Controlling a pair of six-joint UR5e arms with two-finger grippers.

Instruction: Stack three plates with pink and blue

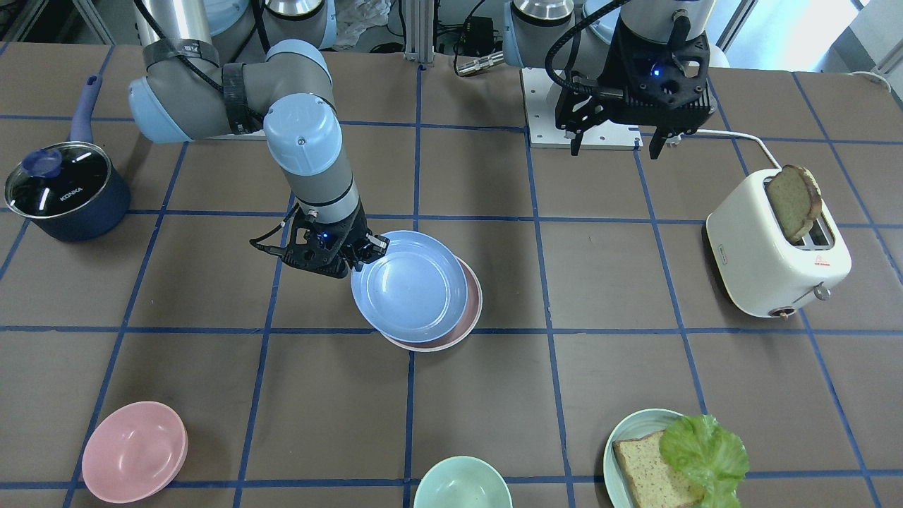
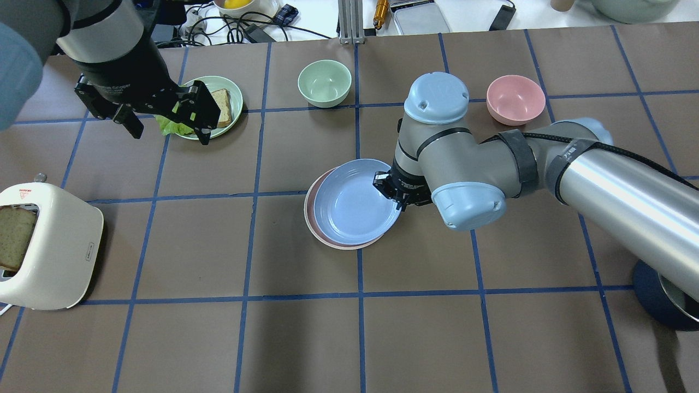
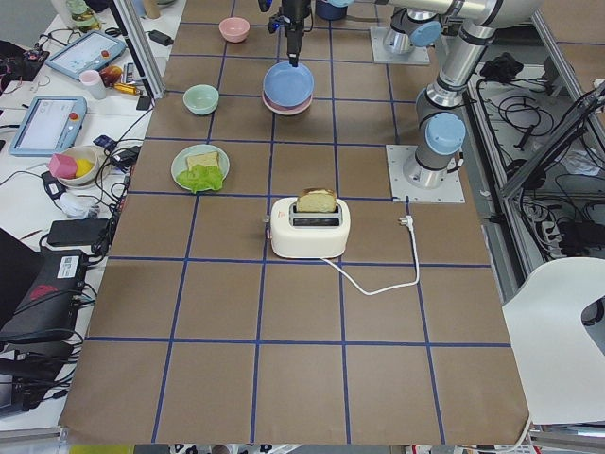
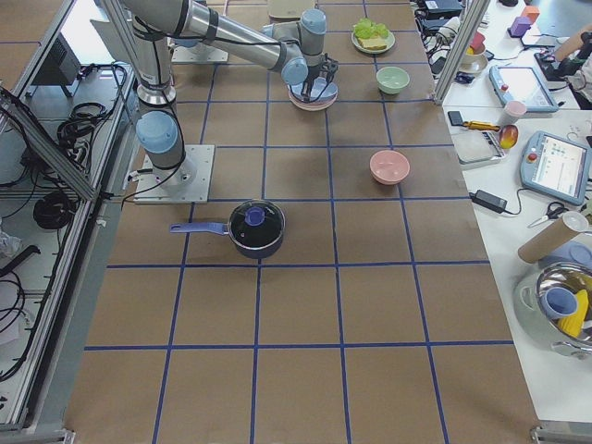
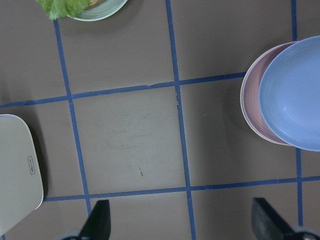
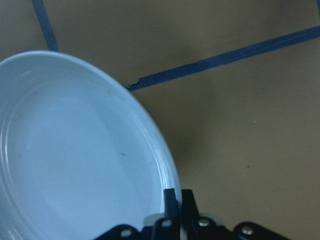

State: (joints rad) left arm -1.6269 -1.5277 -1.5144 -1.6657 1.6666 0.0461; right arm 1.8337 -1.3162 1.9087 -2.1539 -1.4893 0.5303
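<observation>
The light blue plate (image 2: 352, 204) lies on top of the pale pink plate (image 2: 312, 210) near the middle of the counter (image 2: 191, 245). It sits off-centre, so a crescent of pink rim shows on one side. Whether a third plate lies under the pink one cannot be told.

The right gripper (image 2: 390, 191) points down at the blue plate's edge, its jaws pinched almost together on the rim. That edge overhangs the pink plate and casts a shadow on the counter.

The left gripper (image 2: 170, 134) hangs well apart from the stack, jaws spread wide and holding nothing. It is high above the counter, between the plate stack and the toaster.

Farther out are a mint-green bowl (image 2: 324, 82), a pink bowl (image 2: 515, 99), a cream toaster (image 2: 49, 245) with a bread slice (image 1: 794, 201) standing in it, and a dark blue lidded saucepan (image 1: 67, 190).
</observation>
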